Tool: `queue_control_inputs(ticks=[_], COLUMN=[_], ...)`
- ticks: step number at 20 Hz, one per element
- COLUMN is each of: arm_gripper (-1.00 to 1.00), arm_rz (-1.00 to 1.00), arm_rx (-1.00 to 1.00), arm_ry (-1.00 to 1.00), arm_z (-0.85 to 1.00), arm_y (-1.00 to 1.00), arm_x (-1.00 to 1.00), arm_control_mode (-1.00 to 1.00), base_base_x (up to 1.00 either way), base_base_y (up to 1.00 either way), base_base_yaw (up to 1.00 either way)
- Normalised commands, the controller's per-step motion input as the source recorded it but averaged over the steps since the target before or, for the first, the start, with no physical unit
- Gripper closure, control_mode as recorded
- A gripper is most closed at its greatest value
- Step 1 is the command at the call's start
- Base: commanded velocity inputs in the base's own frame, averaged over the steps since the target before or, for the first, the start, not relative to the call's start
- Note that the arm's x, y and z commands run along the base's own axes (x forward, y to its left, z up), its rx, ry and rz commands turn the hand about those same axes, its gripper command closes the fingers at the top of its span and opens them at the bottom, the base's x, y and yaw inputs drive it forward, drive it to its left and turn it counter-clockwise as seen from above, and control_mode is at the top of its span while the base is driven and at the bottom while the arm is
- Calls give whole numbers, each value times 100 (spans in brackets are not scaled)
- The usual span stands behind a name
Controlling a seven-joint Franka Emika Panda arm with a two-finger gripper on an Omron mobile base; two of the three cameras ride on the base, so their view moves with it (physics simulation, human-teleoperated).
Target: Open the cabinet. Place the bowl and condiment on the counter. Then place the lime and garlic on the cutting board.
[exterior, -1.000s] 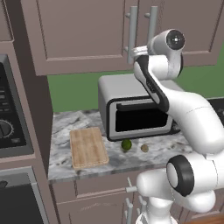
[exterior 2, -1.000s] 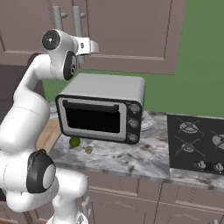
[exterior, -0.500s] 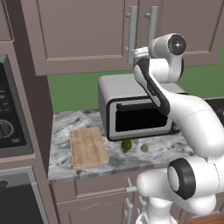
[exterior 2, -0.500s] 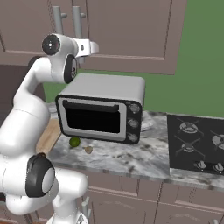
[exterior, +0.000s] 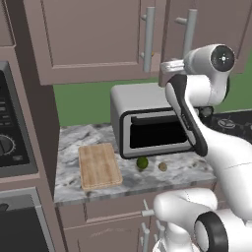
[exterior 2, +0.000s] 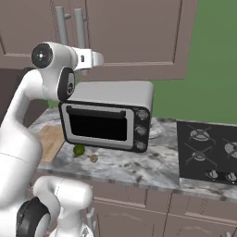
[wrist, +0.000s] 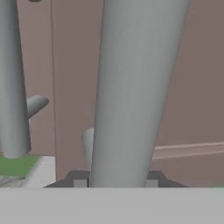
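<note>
step: opening the cabinet (exterior: 98, 34); right door partly open, left one shut, nothing taken out yet.
tool (wrist: 116, 181): up at the right door's bar handle (wrist: 135, 87); hand view has the bar rising between the two dark finger tips (wrist: 79, 178), one each side, close to it. Can't tell if pads actually touch or grip, tips mostly cut off at frame bottom.
tool in base views: left base view puts it at the lower end of the right handle (exterior: 189, 30); right base view, by the handles (exterior 2: 79, 25).
other handle: left door's bar (wrist: 13, 78) just beside, sep. by the door seam.
bowl / condiment: presumably behind the doors, can't confirm.
lime (exterior: 142, 163): on worktop (exterior: 192, 170), in front of toaster oven (exterior: 150, 123), just right of cutting board (exterior: 99, 165).
garlic (exterior: 162, 166): near the lime, to its right, apart from it; off the board.
board: bare, flat on worktop.
risk 1: if fingers aren't closed on the bar, a pull slips off and door opens no further.
risk 2: grip is low on the bar, a straight pull not following the hinge arc could twist the tool off.
risk 3: door swinging out may hit the arm's elbow / upper link, which sits close under it.
risk 4: oven top just below leaves little room if the hand drops.
</note>
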Motion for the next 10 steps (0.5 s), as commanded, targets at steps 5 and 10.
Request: queue_control_inputs(ticks=[5,10], arm_gripper=[100,100], arm_rz=[-13,-17], arm_rx=[5,11], arm_ry=[12,16], arm_z=[1,0], arm_y=[-52,-75], arm_x=[-100,-100], arm_control_mode=[-100,-100], base_base_x=[0,0], base_base_y=[0,0], base_base_yaw=[0,0])
